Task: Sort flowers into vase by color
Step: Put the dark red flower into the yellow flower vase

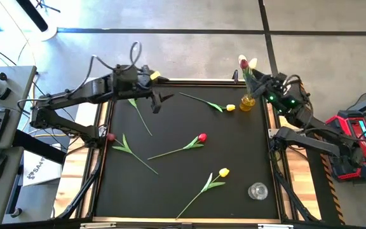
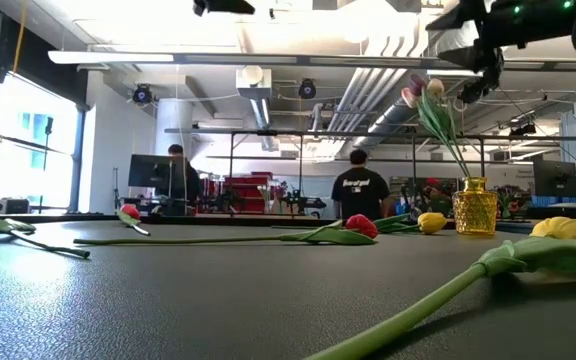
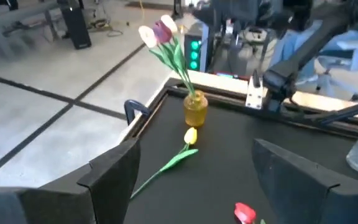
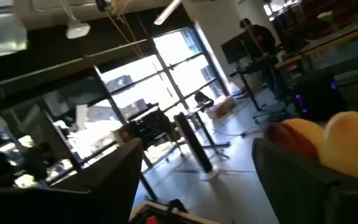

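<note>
Right gripper (image 1: 261,81) hangs with fingers spread wide and nothing between them, just beside the amber vase (image 1: 247,102) at the far right of the black table (image 1: 170,191). Three tulip heads (image 1: 246,62) — two cream, one dark red — stand in that vase, right next to the fingers. Left gripper (image 1: 164,97) is parted too, empty, above the far left of the mat.

Flowers lie loose on the surface: a yellow tulip (image 1: 230,107) touching near the vase's foot, a red tulip (image 1: 201,137) mid-table, another yellow one (image 1: 223,172) nearer the front.

A clear glass (image 1: 257,191) sits front right — the low view doesn't show it. That view does give two people (image 2: 359,188) standing in the workshop beyond; the right wrist view shows mostly windows and, seemingly, blurred petals (image 4: 328,143).
</note>
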